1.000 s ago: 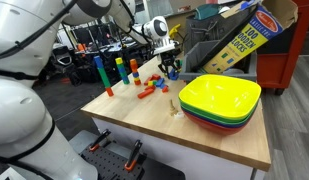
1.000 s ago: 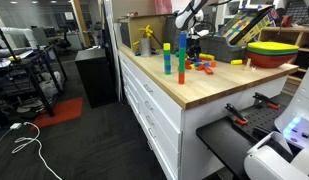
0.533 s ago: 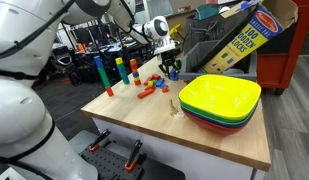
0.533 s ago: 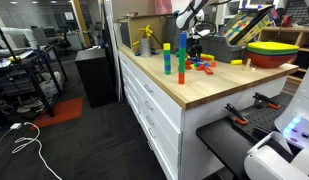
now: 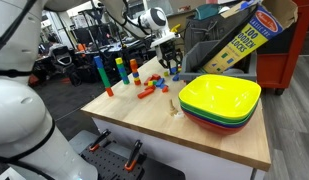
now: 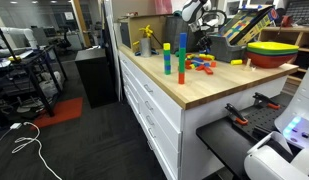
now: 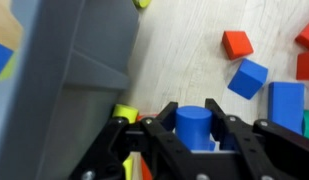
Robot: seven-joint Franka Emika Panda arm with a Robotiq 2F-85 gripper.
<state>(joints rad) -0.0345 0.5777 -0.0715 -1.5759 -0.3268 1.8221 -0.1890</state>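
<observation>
Clamped tight on a blue cylinder (image 7: 194,124) with the gripper (image 7: 191,118), pinching its round sides between the two fingers (image 7: 162,120). Hangs at the far end of the wooden table (image 5: 134,118) in an exterior view, over a scatter of loose blocks (image 5: 149,88), left of the stacked bowls (image 5: 199,85) and right of the block towers (image 5: 98,72). Is lifted clear of the wood.

Most likely to go wrong, by judgement: slipping. Gives only a curved face to flat pads, so could twist or squirt free under a jolt or a quick swing, then roll among the blocks or off the far edge. Crowded underneath as well: a yellow piece (image 7: 124,113) just beside the fingers, a blue cube (image 7: 249,77) and a red block (image 7: 237,43) near on the right in the wrist view. Risks nudging these, or landing tilted on one, if lowered off line. Threatens the towers if swept left: tall, narrow, easy to topple with a brush of the arm. Risks clipping the bowl rim if swung right and low. Could also scatter neighbours if opened too close to them.
</observation>
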